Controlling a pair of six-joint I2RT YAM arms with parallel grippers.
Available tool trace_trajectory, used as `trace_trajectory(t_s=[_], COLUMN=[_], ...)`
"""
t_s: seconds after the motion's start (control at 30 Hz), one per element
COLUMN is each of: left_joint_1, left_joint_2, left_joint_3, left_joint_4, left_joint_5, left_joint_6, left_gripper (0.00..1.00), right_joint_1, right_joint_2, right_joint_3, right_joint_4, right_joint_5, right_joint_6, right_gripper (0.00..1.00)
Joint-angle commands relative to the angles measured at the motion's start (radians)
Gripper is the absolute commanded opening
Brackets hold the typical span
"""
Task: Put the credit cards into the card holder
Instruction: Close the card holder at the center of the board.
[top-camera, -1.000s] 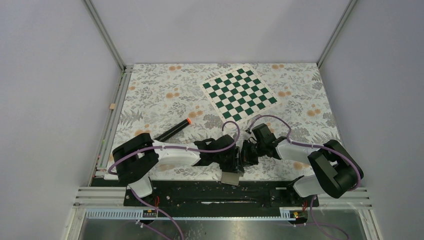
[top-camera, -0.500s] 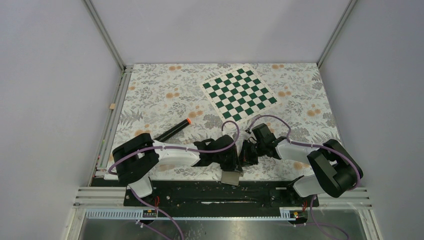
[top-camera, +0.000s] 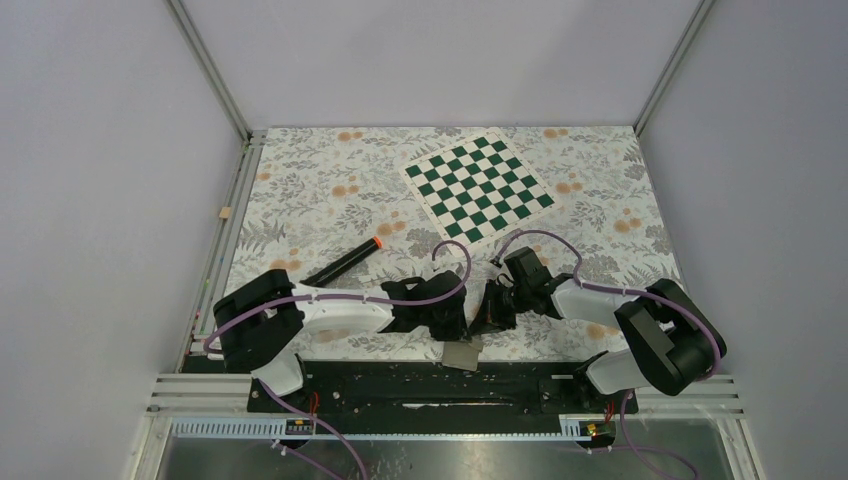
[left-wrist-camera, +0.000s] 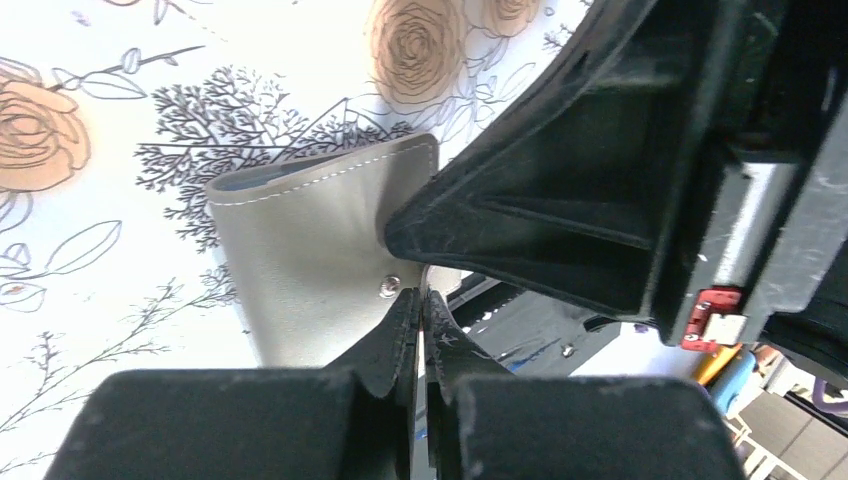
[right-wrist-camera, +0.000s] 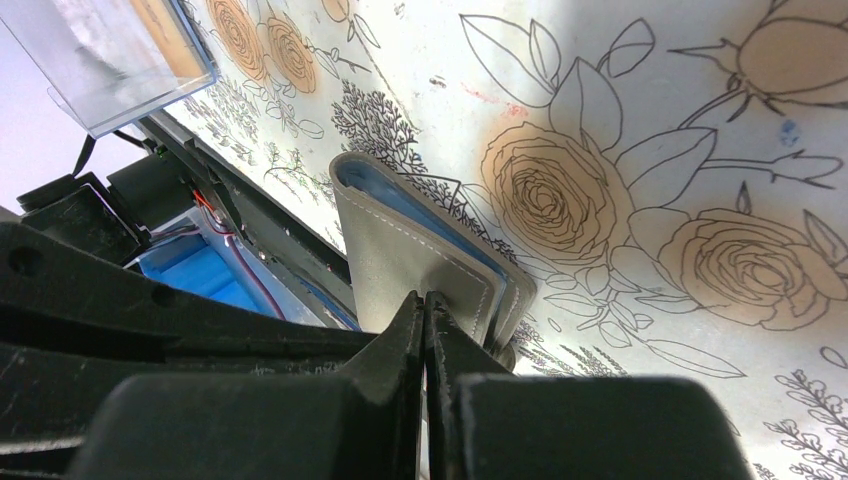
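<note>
**Card holder pinched from both sides at the near edge of the bench**

At the near edge of the bench (top-camera: 300, 190), between the two arms, the card holder (left-wrist-camera: 310, 240) is found. It is gripped by both claws. The left claw (left-wrist-camera: 418, 300) is closed to a thin slit on its edge, just beside the stud (left-wrist-camera: 389, 287). The right claw (right-wrist-camera: 425, 300) is pinched tight on a corner of the outer flap.

The holder is judged light, soft and floppy, so it is best taken by a flap edge, as it is now, and spread gently. Its mouth gapes slightly, and pale blue-grey lining is shown along the edge turned away from the right claw. Its long axis cannot be told, as half is hidden under the claws.

A clear tray (right-wrist-camera: 100, 70) with something orange-tan inside is seen nearby. Farther off, a black marker (top-camera: 347, 260) and then a chessboard (top-camera: 478, 185) are laid.
</note>
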Motion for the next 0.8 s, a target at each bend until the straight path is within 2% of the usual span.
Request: trace_trajectory(t_s=[0.0, 0.23, 0.53, 0.77], left_joint_1=[0.003, 0.003, 0.0, 0.001], left_joint_2=[-0.011, 0.003, 0.048, 0.056], left_joint_3=[0.029, 0.05, 0.051, 0.054], left_joint_4=[-0.048, -0.093, -0.094, -0.117], left_joint_5=[-0.06, -0.11, -0.095, -0.107], left_joint_6=[0.03, 0.048, 0.053, 0.058], left_gripper=[0.0, 0.0, 0.0, 0.04], right_joint_1=[0.001, 0.002, 0.002, 0.002], right_joint_2=[-0.011, -0.055, -0.096, -0.165], right_joint_3=[-0.022, -0.031, -0.049, -0.078], right_joint_4=[-0.022, -0.022, 0.01, 0.036], right_joint_5=[0.06, 0.073, 0.063, 0.032], right_joint_6=[-0.021, -0.029, -0.039, -0.043], right_gripper=[0.0, 0.0, 0.0, 0.0])
